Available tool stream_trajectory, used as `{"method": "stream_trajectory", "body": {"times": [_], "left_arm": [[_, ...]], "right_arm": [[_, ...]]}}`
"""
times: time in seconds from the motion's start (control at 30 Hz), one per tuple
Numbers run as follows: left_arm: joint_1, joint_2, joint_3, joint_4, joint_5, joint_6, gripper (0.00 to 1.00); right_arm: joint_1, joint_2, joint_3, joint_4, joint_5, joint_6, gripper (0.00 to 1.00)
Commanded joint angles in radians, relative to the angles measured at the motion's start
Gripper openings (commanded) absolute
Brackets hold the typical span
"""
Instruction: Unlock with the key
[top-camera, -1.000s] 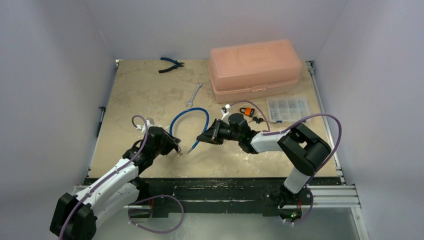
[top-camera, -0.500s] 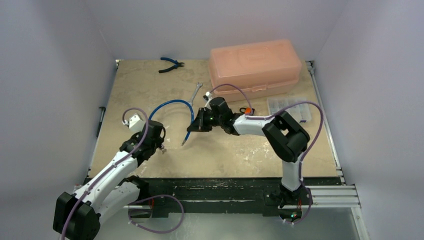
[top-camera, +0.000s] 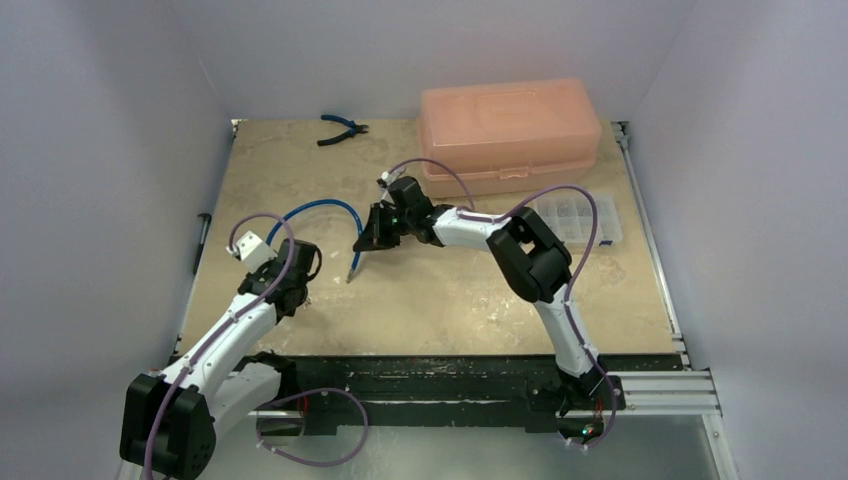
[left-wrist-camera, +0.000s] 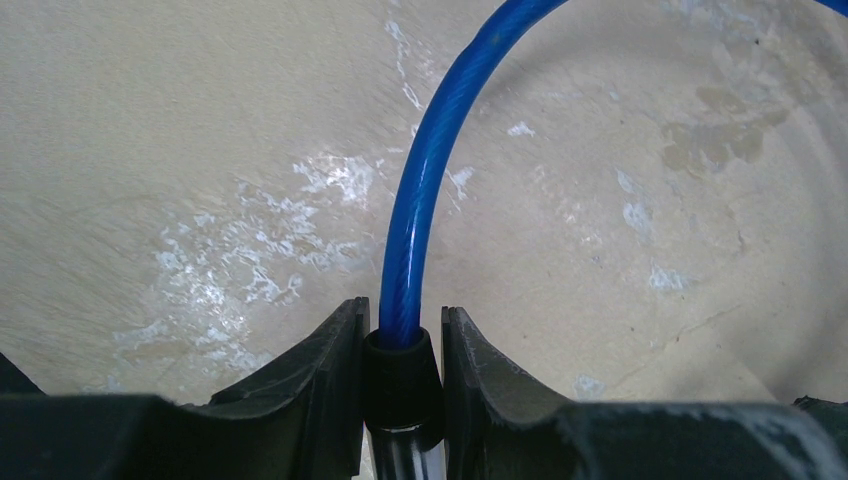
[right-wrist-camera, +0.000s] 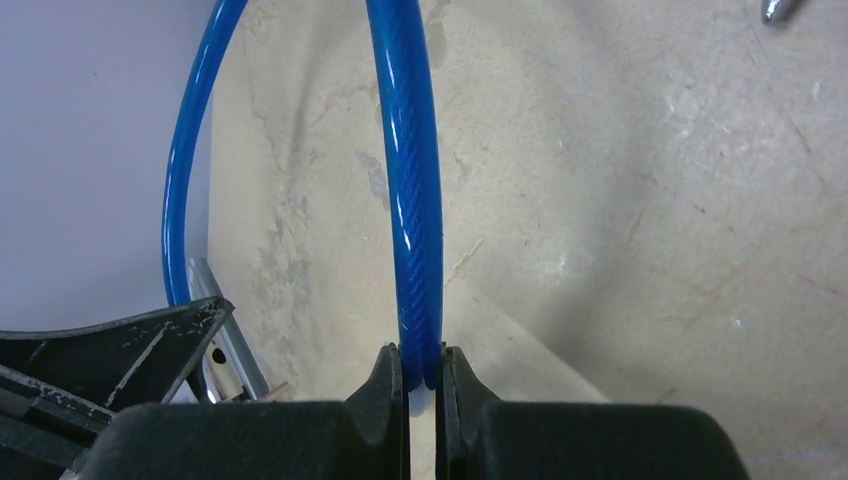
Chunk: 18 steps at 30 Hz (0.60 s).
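Note:
A blue cable (top-camera: 325, 204) arcs over the table between my two grippers. My left gripper (top-camera: 297, 262) is shut on the cable's black end cap (left-wrist-camera: 402, 365). The cable (left-wrist-camera: 425, 180) rises ahead of it and curves right. My right gripper (top-camera: 372, 232) is shut on the cable (right-wrist-camera: 410, 180) further along, and the cable's free end (top-camera: 350, 277) hangs down to the table. The padlock and the key do not show in any view. The spot where they lay is covered by my right arm.
A pink plastic box (top-camera: 510, 130) stands at the back right. A clear parts organiser (top-camera: 585, 215) lies in front of it. Blue-handled pliers (top-camera: 340, 128) lie at the back. The table's left edge rail (right-wrist-camera: 215, 330) shows just beyond the cable loop.
Both grippers have carried the blue cable left and toward the back. My right arm has stretched out across the padlock's spot, so the orange padlock and the wrench no longer show.

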Motion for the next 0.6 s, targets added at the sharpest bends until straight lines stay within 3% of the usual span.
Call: {"method": "stream_trajectory", "body": {"times": [0.0, 0.27, 0.57], "left_arm": [[0.051, 0.01, 0.007, 0.022, -0.075, -0.012, 0.0], [0.074, 0.001, -0.014, 0.051, -0.034, -0.026, 0.0], [0.078, 0.019, -0.026, 0.025, -0.037, -0.084, 0.0]], "right_arm": [[0.001, 0.029, 0.097, -0.012, -0.013, -0.015, 0.11], [0.003, 0.049, 0.19, -0.035, -0.017, -0.01, 0.56], [0.005, -0.07, 0.078, -0.008, 0.01, -0.021, 0.69]]}}
